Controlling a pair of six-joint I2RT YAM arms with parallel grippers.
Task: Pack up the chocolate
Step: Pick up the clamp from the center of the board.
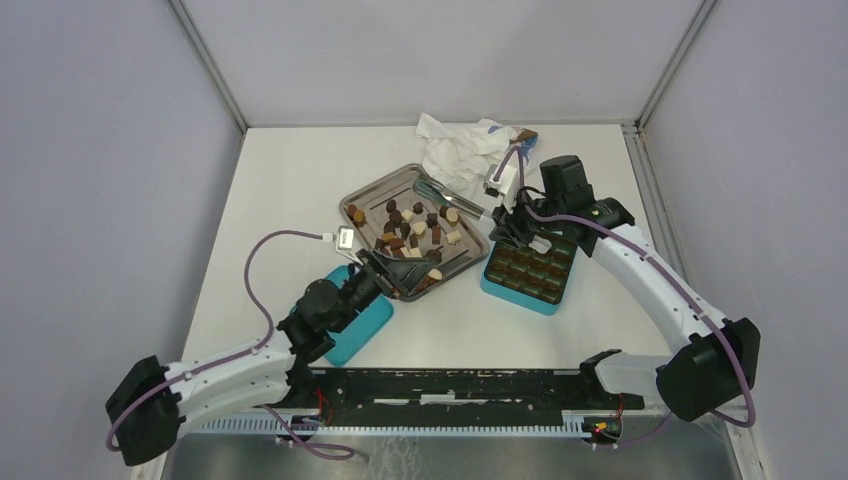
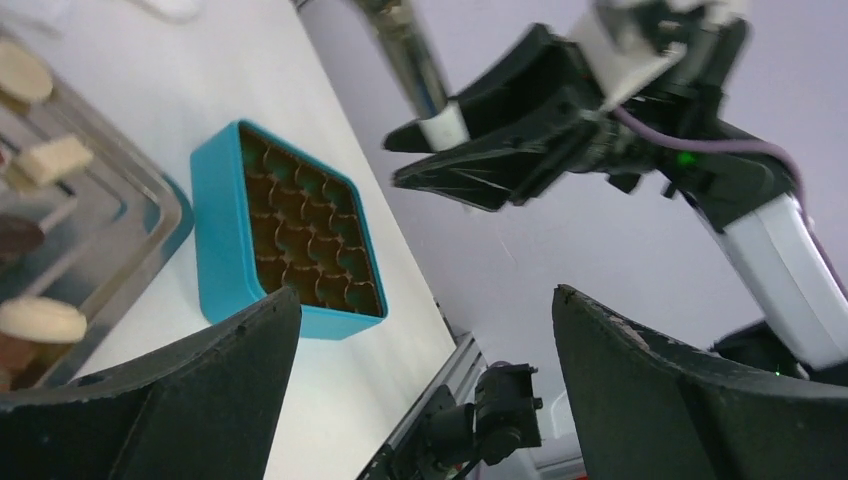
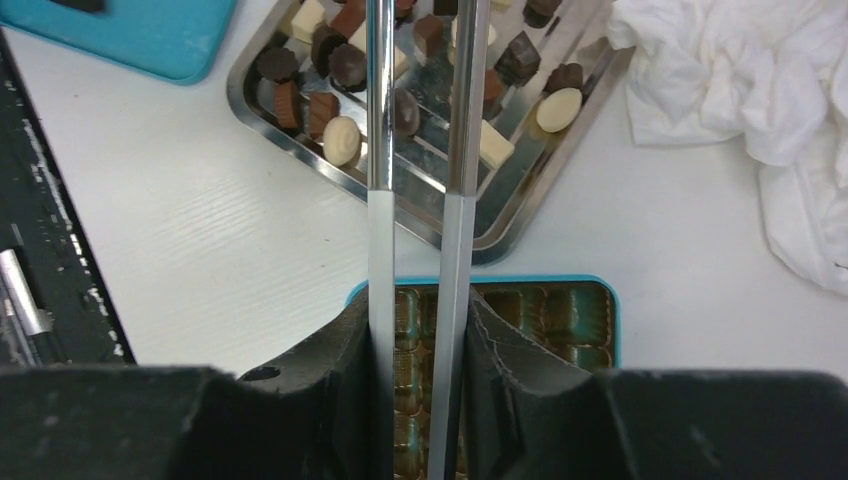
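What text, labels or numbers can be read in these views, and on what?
No readable text in any view.
White cloth, its blue marks: too small to tell if they are print.
Teal box, tray, chocolates, tongs in the right claw: no lettering visible.

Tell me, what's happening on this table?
Two robot arms are packing chocolates from a metal tray into a teal box. The right gripper holds tongs that reach out over the tray. The left gripper hangs open at the tray's near corner. The box's pockets look empty.
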